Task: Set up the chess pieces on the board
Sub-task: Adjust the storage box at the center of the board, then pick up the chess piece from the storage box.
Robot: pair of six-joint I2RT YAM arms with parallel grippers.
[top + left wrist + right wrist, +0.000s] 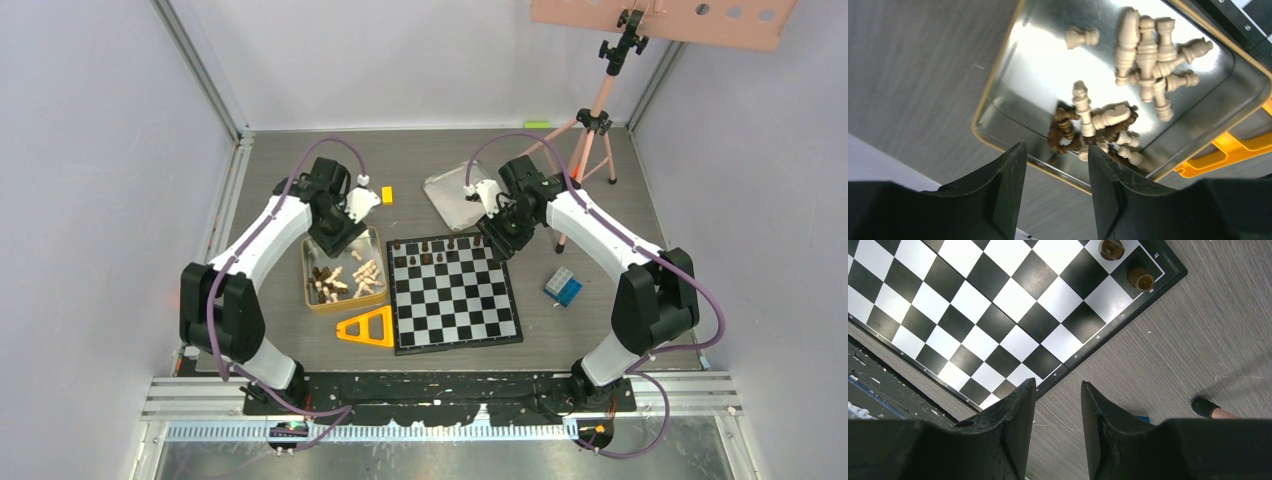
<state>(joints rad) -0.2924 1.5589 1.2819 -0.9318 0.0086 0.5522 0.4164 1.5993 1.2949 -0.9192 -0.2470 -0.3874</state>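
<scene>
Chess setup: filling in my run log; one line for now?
left gripper: open, empty, above gold tin of chess pieces | right gripper: open, empty, above board edge | dark pieces on far row

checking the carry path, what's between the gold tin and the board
Only a thin strip of bare table separates the gold tin from the board, seen in the top view. The orange triangle lies just nearer.
</scene>
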